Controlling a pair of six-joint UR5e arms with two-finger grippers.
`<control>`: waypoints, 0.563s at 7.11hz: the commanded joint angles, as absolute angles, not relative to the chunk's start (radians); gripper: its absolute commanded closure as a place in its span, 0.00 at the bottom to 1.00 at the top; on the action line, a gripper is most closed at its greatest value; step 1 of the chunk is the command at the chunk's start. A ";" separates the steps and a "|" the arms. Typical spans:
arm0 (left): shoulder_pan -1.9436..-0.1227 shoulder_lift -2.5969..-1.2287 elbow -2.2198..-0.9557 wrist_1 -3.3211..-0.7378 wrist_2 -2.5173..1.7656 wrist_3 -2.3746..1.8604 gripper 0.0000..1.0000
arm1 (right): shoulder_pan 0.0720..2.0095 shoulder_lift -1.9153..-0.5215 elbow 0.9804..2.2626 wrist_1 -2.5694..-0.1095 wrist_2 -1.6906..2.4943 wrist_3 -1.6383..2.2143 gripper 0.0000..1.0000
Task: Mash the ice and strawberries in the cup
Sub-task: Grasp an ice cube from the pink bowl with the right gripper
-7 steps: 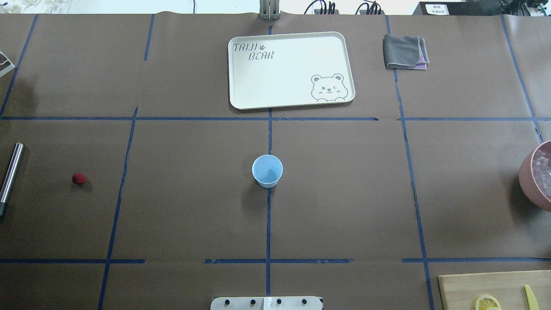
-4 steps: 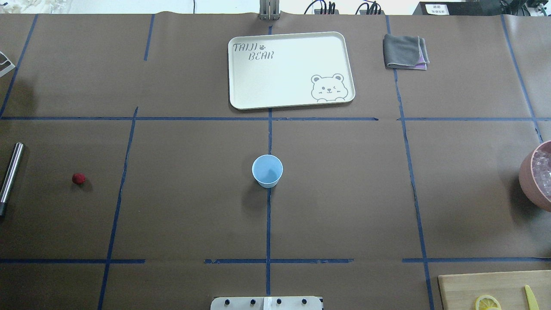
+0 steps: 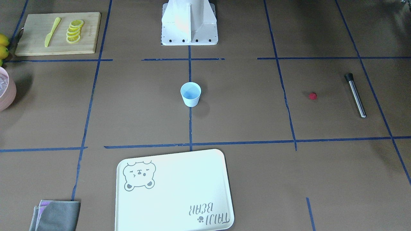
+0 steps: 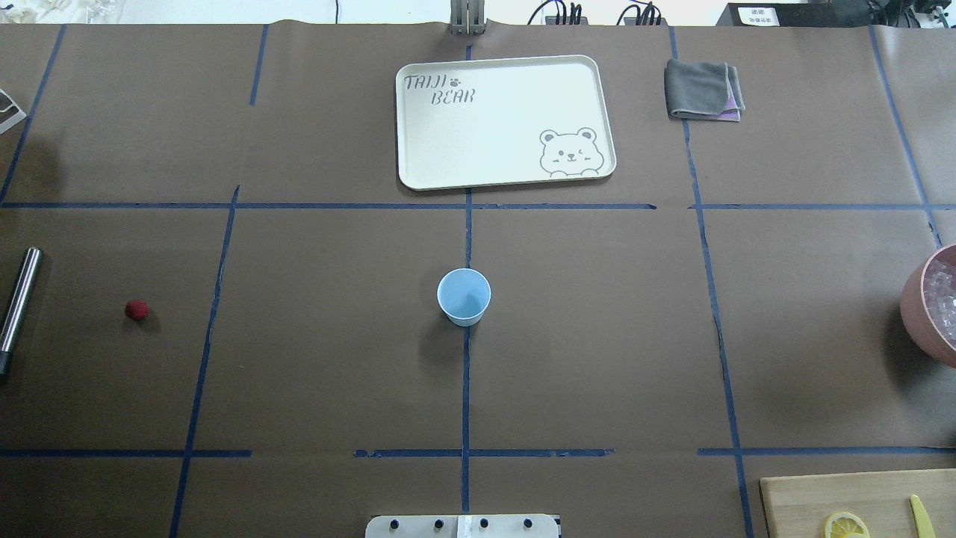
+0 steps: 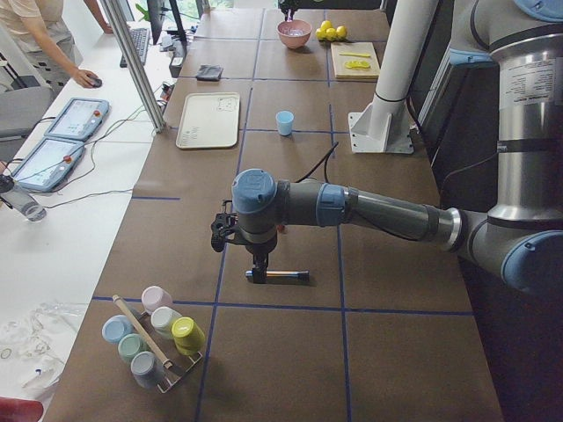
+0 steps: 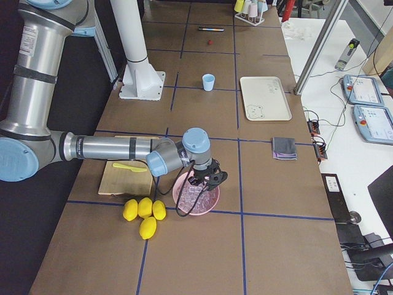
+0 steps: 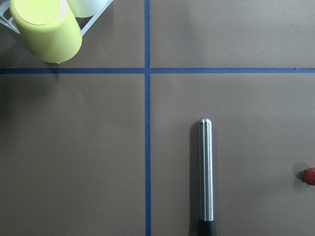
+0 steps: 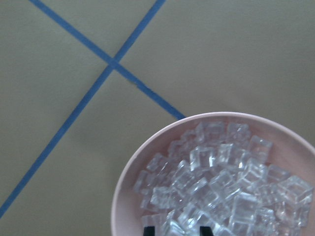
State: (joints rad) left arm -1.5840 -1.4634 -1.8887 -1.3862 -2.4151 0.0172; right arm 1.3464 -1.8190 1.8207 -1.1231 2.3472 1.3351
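Observation:
The pale blue cup [image 4: 464, 297] [image 3: 190, 94] stands upright at the table's centre, with nothing visible inside. The strawberry [image 4: 137, 309] [image 3: 312, 96] [image 7: 309, 175] lies on the table far to the cup's left. Ice [image 8: 216, 182] [image 4: 939, 299] fills a pink bowl [image 8: 129, 187] [image 6: 179, 198] at the right end. My right gripper [image 8: 176, 231] [image 6: 207, 181] hangs just over the ice, its two dark tips closed on what looks like ice. My left gripper [image 5: 258, 266] hovers over a steel muddler [image 7: 206, 177] [image 4: 19, 302]. I cannot tell whether it is open or shut.
A cream bear tray [image 4: 418, 175] lies beyond the cup, with a folded grey cloth [image 4: 702, 90] to its right. A cutting board [image 3: 32, 45] holds lemon slices [image 3: 74, 31] and a yellow knife [image 3: 52, 32]. Whole lemons [image 6: 144, 212] sit near the bowl. A rack of pastel cups [image 5: 154, 338] stands at the left end.

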 commanded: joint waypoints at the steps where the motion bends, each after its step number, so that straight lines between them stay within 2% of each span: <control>1: -1.583 -1.448 -1.916 -1.390 -2.416 0.017 0.00 | 1.239 -1.722 1.926 -1.123 2.398 1.435 1.00; 4: -1.582 -1.448 -1.922 -1.391 -2.414 0.014 0.00 | 0.997 -1.451 1.948 -1.126 2.366 1.650 0.98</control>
State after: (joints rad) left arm -1.5827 -1.4485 -1.9177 -1.3907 -2.4147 0.0136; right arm 1.1069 -1.5680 1.9440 -1.1232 2.3855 1.5597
